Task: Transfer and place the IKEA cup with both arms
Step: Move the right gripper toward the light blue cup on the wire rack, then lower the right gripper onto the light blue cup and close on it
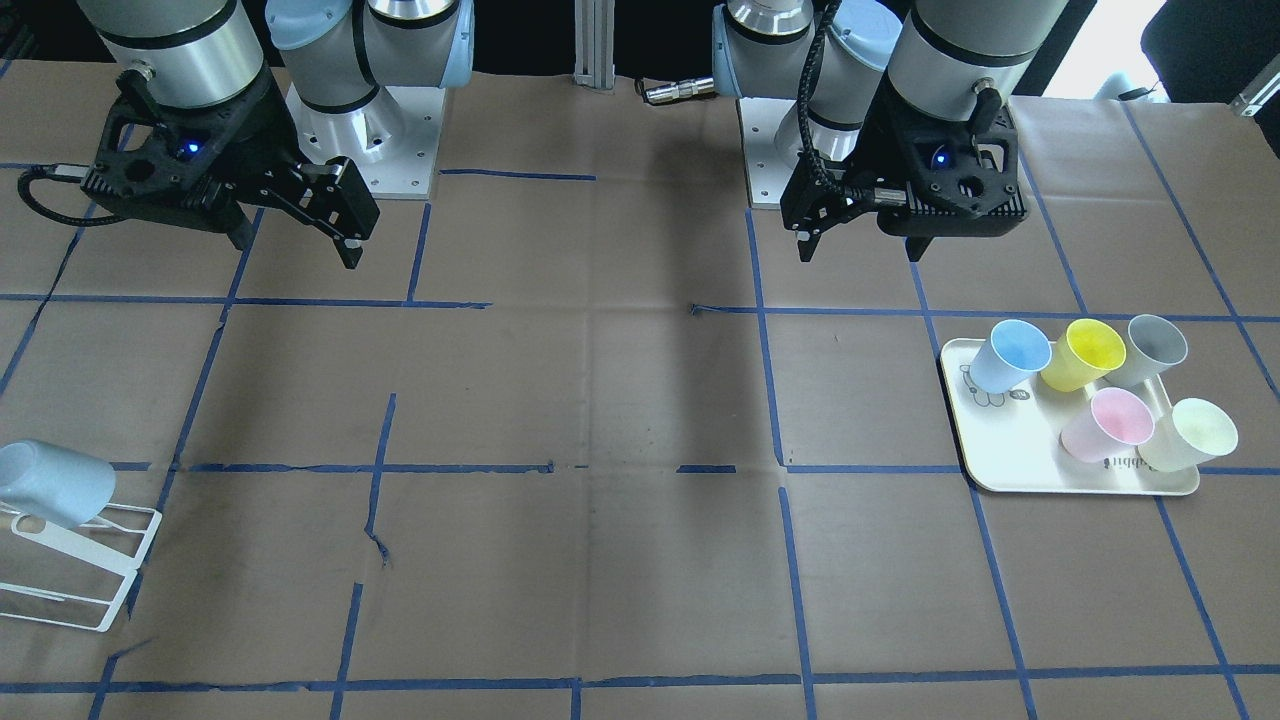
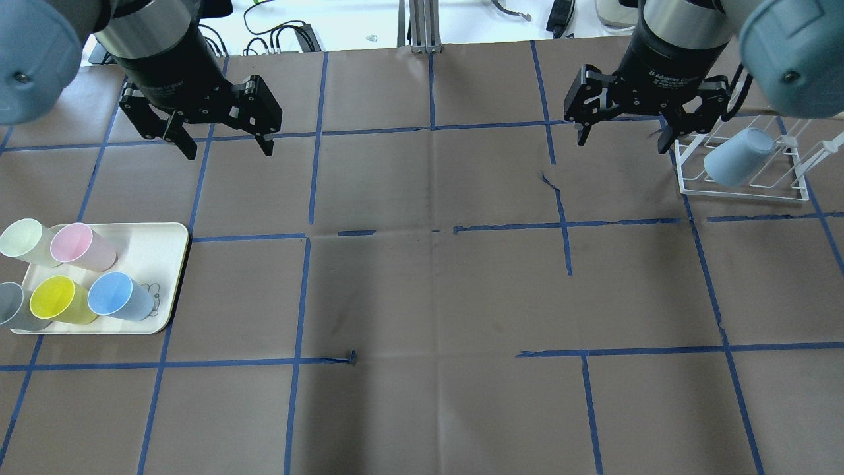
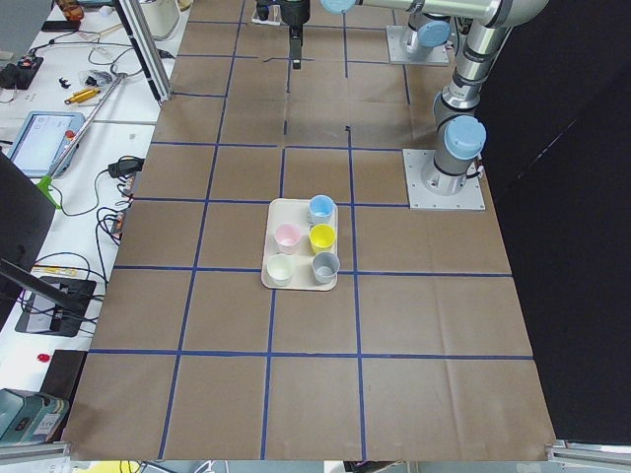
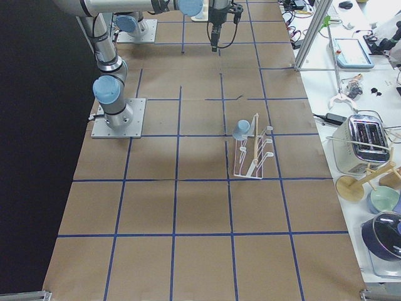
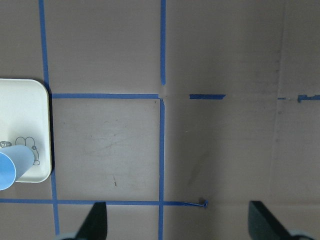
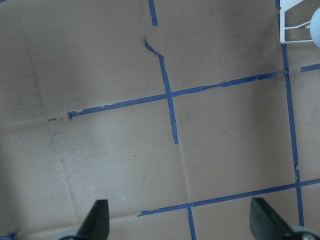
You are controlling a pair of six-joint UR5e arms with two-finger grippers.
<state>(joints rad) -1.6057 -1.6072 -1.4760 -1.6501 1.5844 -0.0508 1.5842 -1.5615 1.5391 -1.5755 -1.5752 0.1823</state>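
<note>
Two pale blue IKEA cups show. One [image 2: 119,297] stands upright on the cream tray [image 2: 158,264] among other coloured cups; it also shows in the front view [image 1: 1010,357] and at the left wrist view's edge [image 5: 7,170]. The other [image 2: 738,157] lies tilted on the white wire rack [image 2: 745,191], also in the front view [image 1: 55,483]. My left gripper [image 2: 229,148] hangs open and empty above the table, beyond the tray. My right gripper [image 2: 622,142] hangs open and empty just left of the rack. Both wrist views show spread fingertips over bare paper.
Yellow [image 2: 56,298], pink [image 2: 76,243], pale green [image 2: 23,239] and grey [image 2: 10,305] cups share the tray. Brown paper with blue tape lines covers the table [image 2: 435,284]. The arm bases [image 1: 370,140] stand at the robot's side of the table. Benches with tools line the table's opposite side.
</note>
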